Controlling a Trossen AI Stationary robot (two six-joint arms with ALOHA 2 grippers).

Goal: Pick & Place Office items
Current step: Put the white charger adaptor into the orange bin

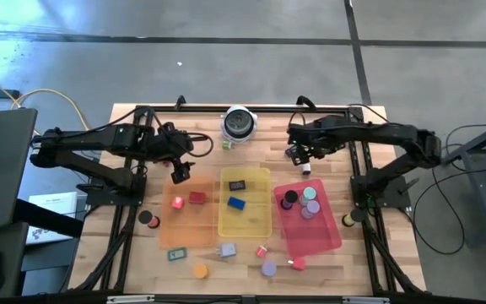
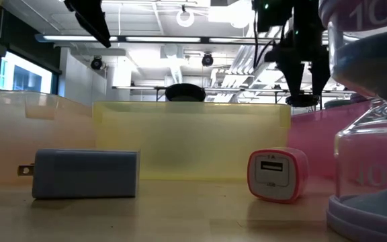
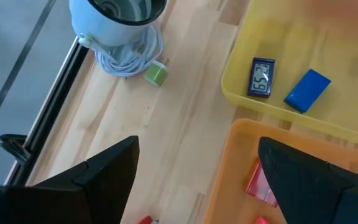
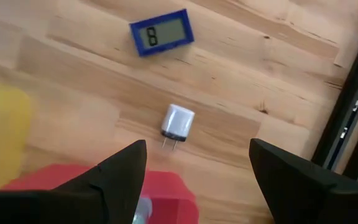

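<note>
Closest to the low camera, a purple-based plastic sand timer [image 2: 375, 134] fills the right edge, with a pink-and-white USB charger cube [image 2: 277, 175] and a grey-blue wall plug block [image 2: 84, 173] lying on the wooden table [image 2: 180, 215] in front of the translucent yellow tray [image 2: 190, 138].

From above, three flat translucent trays sit side by side: orange tray [image 1: 194, 232], yellow in the middle, red tray [image 1: 315, 236]. The yellow tray holds a small black digital clock [image 3: 261, 78] and a blue rectangular block [image 3: 307, 91]. The orange tray holds a red block [image 1: 197, 198] and a pink bit [image 1: 177, 202]. Several sand timers, black, teal and purple [image 1: 304, 203], stand clustered in the red tray.

The left gripper [image 1: 180, 172] hangs over the table just beyond the orange tray's far edge, fingers spread wide and holding nothing; the red block lies near it, inside the tray.

The right gripper [image 1: 304, 154] hovers beyond the red tray's far edge, its fingers parted and empty. Directly below it a small white wall plug [image 4: 178, 123] lies on bare wood, just beside the red tray, and a blue-framed digital display [image 4: 161, 32] rests a little farther off.

More small pieces lie scattered along the near side of the table, among them an orange disc [image 1: 200, 270] and a purple sand timer.
</note>
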